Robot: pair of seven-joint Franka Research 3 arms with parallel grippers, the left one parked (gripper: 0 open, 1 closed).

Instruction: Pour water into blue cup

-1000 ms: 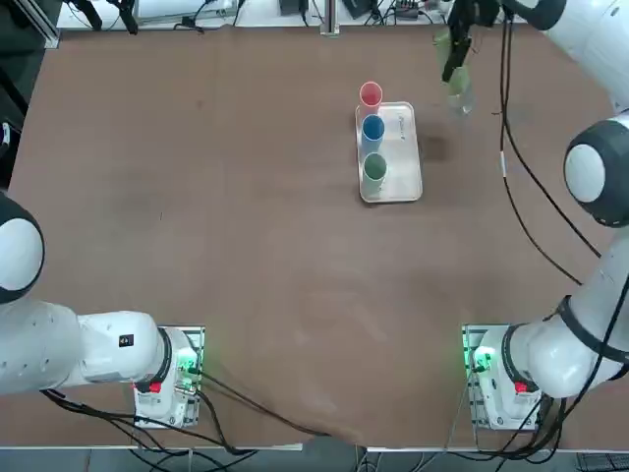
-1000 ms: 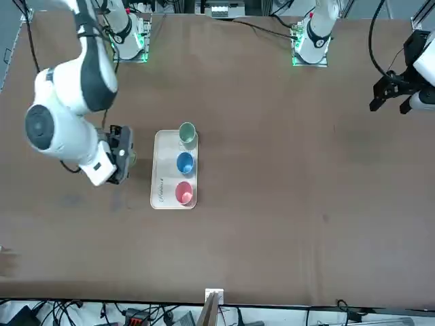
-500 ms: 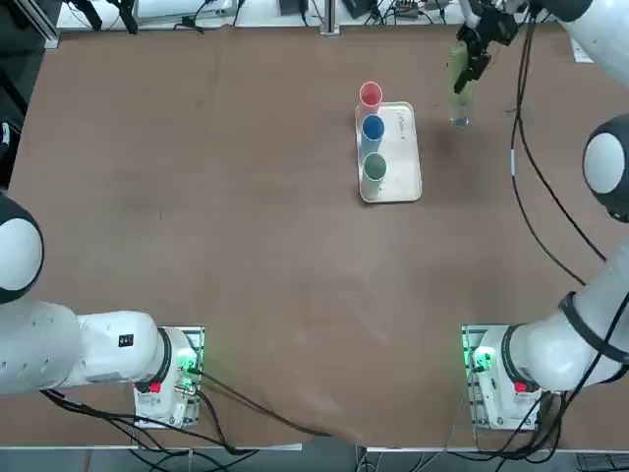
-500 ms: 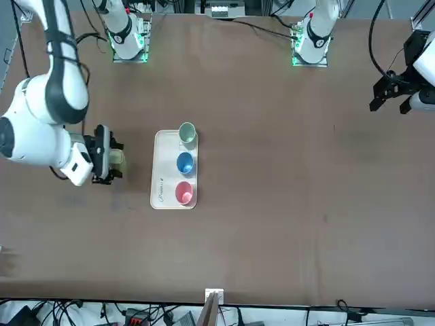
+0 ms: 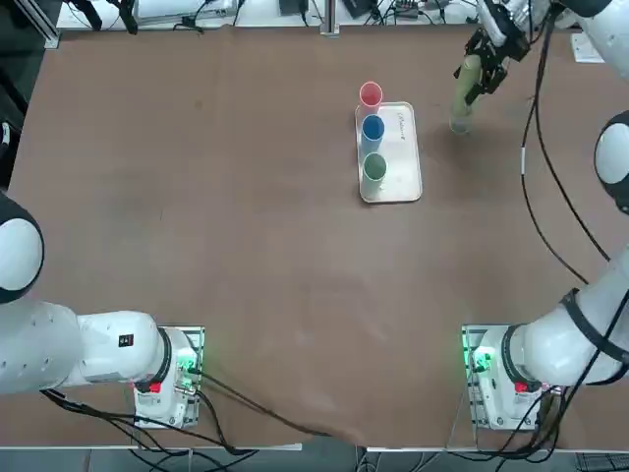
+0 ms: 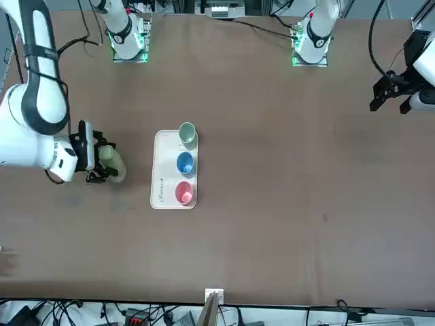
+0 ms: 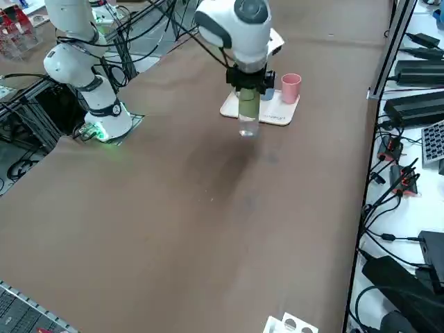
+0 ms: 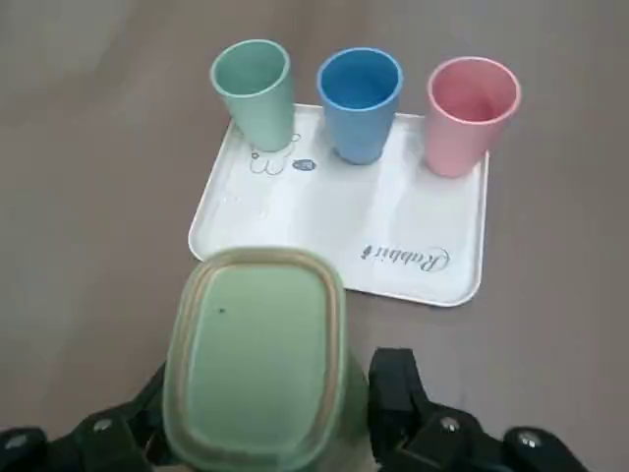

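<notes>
The water's pale-green bottle (image 5: 462,98) stands to the right of the tray, upright in the right side view (image 7: 248,114). My right gripper (image 5: 474,77) is shut on the bottle just below its green cap (image 8: 256,369), one finger (image 8: 408,408) on each side. Whether the base rests on the table I cannot tell. The blue cup (image 5: 372,128) is the middle one of three on the white tray (image 5: 403,162), between the pink cup (image 5: 371,94) and the dull green cup (image 5: 374,168). In the wrist view the blue cup (image 8: 360,98) lies beyond the cap and off to the right.
The tray (image 6: 163,187) sits in the far middle of the brown table, with the bottle (image 6: 113,163) about a hand's width off its side. Cables hang from my right arm (image 5: 536,128). The table's far edge (image 5: 393,27) is close behind the bottle.
My right wrist has swung outward, away from the tray, and lower beside the bottle. The bottle's base has stayed in nearly the same spot, and more of the bottle shows.
</notes>
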